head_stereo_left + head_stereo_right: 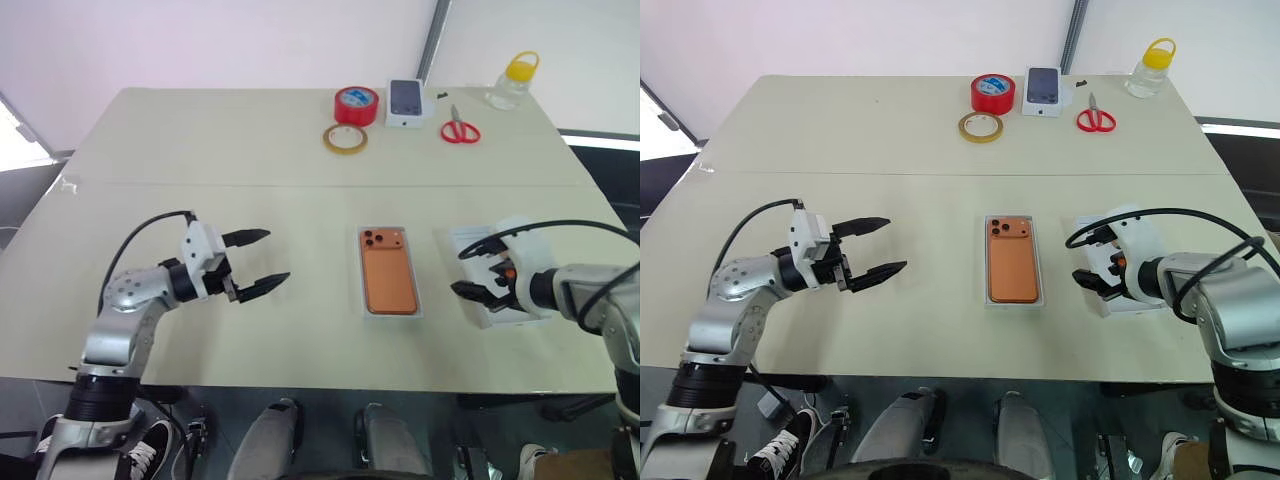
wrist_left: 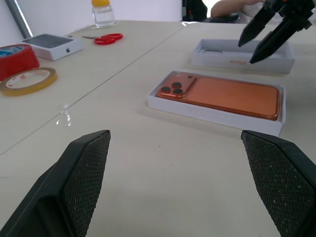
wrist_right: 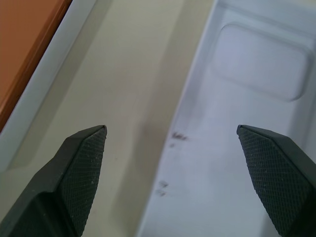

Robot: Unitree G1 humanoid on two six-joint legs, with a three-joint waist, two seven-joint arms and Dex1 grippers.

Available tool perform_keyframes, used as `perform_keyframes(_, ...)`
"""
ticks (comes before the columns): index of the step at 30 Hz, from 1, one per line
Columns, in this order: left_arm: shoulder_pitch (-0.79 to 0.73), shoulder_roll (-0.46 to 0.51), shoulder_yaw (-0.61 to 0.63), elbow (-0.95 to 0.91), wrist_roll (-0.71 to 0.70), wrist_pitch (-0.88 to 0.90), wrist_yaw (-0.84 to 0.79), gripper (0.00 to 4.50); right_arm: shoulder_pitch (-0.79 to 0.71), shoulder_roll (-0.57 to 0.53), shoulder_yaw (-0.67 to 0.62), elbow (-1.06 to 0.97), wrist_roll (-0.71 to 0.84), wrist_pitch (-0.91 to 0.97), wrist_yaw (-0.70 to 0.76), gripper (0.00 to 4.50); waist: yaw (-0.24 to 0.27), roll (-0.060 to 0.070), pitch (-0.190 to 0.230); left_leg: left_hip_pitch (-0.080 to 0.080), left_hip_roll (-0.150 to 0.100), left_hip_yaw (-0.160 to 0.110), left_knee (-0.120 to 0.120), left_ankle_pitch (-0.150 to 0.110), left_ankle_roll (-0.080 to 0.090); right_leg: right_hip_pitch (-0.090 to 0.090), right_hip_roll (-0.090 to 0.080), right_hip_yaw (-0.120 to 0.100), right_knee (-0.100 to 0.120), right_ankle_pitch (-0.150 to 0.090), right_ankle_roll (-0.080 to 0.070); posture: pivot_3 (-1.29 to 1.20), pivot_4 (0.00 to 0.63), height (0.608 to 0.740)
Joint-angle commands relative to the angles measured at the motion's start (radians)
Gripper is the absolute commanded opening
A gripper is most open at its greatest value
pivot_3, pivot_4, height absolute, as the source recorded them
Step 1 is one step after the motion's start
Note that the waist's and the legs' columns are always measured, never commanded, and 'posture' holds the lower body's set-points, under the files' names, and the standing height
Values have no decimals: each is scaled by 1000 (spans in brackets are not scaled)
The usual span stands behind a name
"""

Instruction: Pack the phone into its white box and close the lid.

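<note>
The left gripper (image 1: 266,259) hovered over bare table (image 1: 200,160) at the near left, its two black fingers spread wide and holding nothing, pointing right toward the middle. Nothing lay between it and the white box (image 1: 415,304), which sat near the table's centre with the orange phone (image 1: 388,274) lying flat inside it, back up, camera lenses at the far left corner. Just right of that, apart from the box, lay the lid (image 1: 1150,243), open side up, a shallow rounded recess in its floor. The right gripper (image 1: 480,268) hung over the lid's left wall with its fingers also spread wide and empty, one fingertip over the table strip between box and lid, the other over the lid's inside. Along the far edge stood a red tape roll (image 1: 356,104), a tan tape ring (image 1: 344,139), a small white box printed with a dark phone (image 1: 406,103), red-handled scissors (image 1: 459,129) and a clear jar with a yellow cap (image 1: 512,81), all well apart from both grippers.
</note>
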Motion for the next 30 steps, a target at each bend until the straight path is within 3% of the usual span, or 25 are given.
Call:
perform_keyframes(1,-3,-11,-7,-39,-9,-5,21,4459,-42,-85,41,32,54,25,-20,4414,0,0,0,0,0,0,0,0,0,0,0,0,0,0,0,0,150,740)
perform_keyframes(5,17,-30,-17,-51,-3,-9,48,4459,-129,-139,106,127,214,25,-75,4414,-9,1,1,0,0,1,0,0,0,-1,0,0,1,0,0,0,150,740)
perform_keyframes(14,47,-43,-25,-97,-14,-3,78,4459,-292,-138,208,336,566,25,-366,4414,-7,1,1,0,1,1,0,0,0,-1,0,0,1,0,0,0,150,740)
perform_keyframes(22,49,-42,-28,-110,-13,-2,80,4459,-384,-109,278,456,757,25,-607,4414,-5,1,1,0,0,1,0,0,0,-1,0,0,1,0,0,0,150,740)
perform_keyframes(27,62,-57,-38,-129,-12,9,102,4459,-368,-90,261,504,829,25,-731,4414,-5,1,1,0,0,1,0,0,0,0,0,0,1,0,0,0,150,740)
perform_keyframes(30,69,-60,-42,-136,-10,10,111,4500,-362,-77,250,506,859,25,-791,3576,-4,1,1,0,0,1,0,0,0,0,0,0,1,0,0,0,150,740)
